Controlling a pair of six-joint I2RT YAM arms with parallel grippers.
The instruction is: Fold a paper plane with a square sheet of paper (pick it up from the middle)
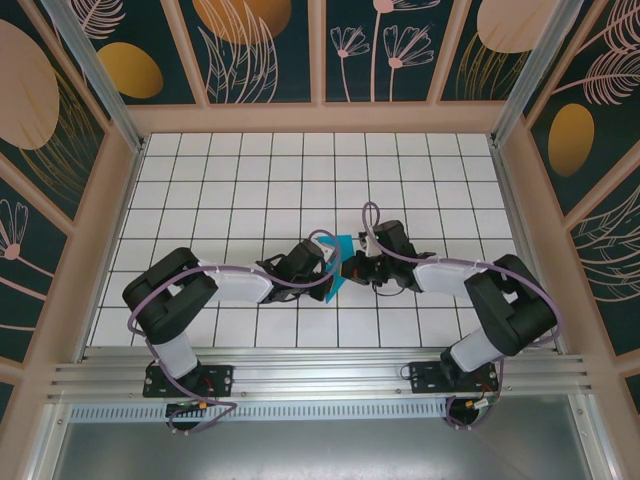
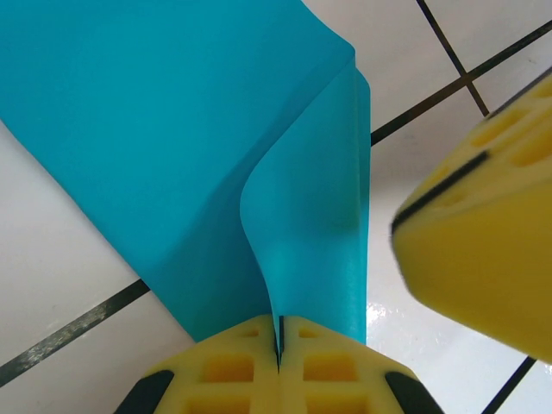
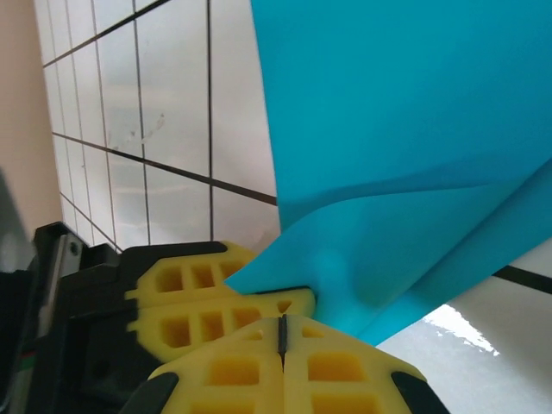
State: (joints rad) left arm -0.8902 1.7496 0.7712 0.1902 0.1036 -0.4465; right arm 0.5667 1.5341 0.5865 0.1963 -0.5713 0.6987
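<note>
The square sheet of paper (image 1: 346,247) is teal-blue, bent into a loose fold and lifted off the white tiles at the table's middle. My left gripper (image 1: 322,262) comes in from the left. In the left wrist view its yellow fingers (image 2: 279,345) are shut on a bent edge of the sheet (image 2: 216,129). My right gripper (image 1: 357,268) faces it from the right, tips almost touching the left one. Its fingers (image 3: 282,332) are shut with no paper visible in the slit. The sheet (image 3: 405,129) bulges just above and to the right of them. The left gripper (image 3: 304,298) pinches a corner there.
The white tiled floor (image 1: 250,180) stretches behind and to both sides of the arms. Patterned enclosure walls (image 1: 110,190) stand close on the left, right and far sides. An aluminium rail (image 1: 320,378) runs along the near edge by the arm bases.
</note>
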